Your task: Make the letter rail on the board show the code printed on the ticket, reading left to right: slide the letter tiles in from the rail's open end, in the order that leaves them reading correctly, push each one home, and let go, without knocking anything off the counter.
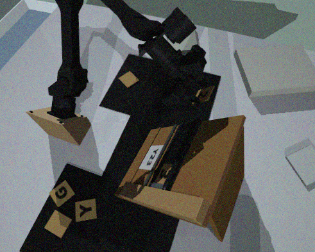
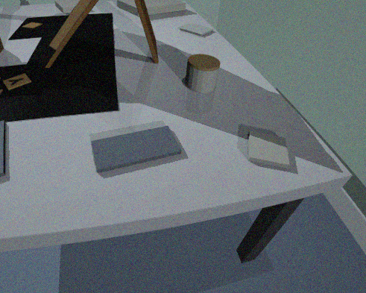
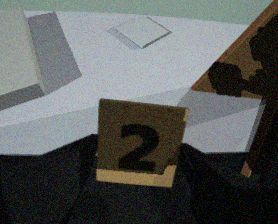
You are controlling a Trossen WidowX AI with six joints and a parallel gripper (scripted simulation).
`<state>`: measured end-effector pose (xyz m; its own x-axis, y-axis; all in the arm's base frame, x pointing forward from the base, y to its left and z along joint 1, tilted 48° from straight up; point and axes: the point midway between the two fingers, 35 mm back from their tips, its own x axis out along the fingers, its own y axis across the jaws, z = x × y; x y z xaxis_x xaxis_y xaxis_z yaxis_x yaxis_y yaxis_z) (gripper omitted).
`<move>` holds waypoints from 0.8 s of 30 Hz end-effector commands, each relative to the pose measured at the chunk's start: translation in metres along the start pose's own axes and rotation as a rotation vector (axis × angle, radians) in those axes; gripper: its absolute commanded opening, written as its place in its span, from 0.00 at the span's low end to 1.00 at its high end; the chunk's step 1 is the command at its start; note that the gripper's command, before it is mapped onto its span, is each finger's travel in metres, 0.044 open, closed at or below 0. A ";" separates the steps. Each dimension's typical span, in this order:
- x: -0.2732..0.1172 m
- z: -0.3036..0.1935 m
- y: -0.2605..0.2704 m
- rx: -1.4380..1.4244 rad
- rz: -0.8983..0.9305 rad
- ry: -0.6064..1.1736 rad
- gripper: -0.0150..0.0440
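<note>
My gripper (image 1: 203, 95) (image 3: 139, 145) is shut on the 2 tile (image 1: 208, 93) (image 3: 140, 112), held upright above the far part of the black mat, beyond the rail's upper end. The wooden board (image 1: 210, 162) (image 2: 145, 21) stands tilted; its ticket (image 1: 151, 157) reads Y23. A tile (image 1: 163, 172) lies in the rail near its lower end, in shadow, its mark hard to read. The Y tile (image 1: 85, 210) (image 2: 17, 81) and G tile (image 1: 62, 193) lie flat on the near mat beside a tile with no visible mark (image 1: 58, 224). Another unmarked-looking tile (image 1: 128, 79) (image 2: 32, 24) lies on the far mat.
A large pale box (image 1: 278, 69) (image 2: 162, 4) and a small pale slab (image 1: 310, 167) (image 2: 197, 29) lie beyond the board. A round tin (image 2: 203, 74), a blue-grey block (image 2: 136, 149) and a pale block (image 2: 268, 149) stand nearer the counter's edges. A wooden wedge (image 1: 59, 127) stands under the arm.
</note>
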<state>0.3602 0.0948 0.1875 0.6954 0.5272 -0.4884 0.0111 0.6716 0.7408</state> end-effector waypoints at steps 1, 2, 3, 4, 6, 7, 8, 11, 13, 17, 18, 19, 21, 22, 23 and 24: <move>0.000 0.000 -0.002 0.003 -0.002 -0.005 0.25; 0.000 0.000 -0.003 0.003 -0.002 -0.005 0.25; 0.000 0.000 -0.003 0.003 -0.002 -0.005 0.25; 0.000 0.000 -0.004 0.003 -0.002 -0.005 0.25; 0.000 0.000 -0.005 0.003 -0.002 -0.004 0.25; 0.000 0.000 -0.006 0.003 -0.003 -0.004 0.25; 0.000 0.000 -0.007 0.003 -0.003 -0.004 0.25; 0.000 0.000 -0.008 0.003 -0.003 -0.004 0.25; 0.000 0.000 -0.009 0.003 -0.003 -0.004 0.25; 0.000 0.000 -0.011 0.003 -0.003 -0.004 0.25; 0.000 0.000 -0.012 0.003 -0.003 -0.004 0.25; 0.000 0.000 -0.012 0.003 -0.003 -0.004 0.25; 0.000 0.000 -0.013 0.003 -0.003 -0.004 0.25; 0.000 0.000 -0.014 0.003 -0.003 -0.004 0.25; 0.000 0.000 -0.014 0.003 -0.003 -0.004 0.25; 0.000 0.000 -0.015 0.003 -0.003 -0.004 0.25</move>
<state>0.3598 0.0862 0.1775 0.6972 0.5225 -0.4908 0.0184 0.6714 0.7409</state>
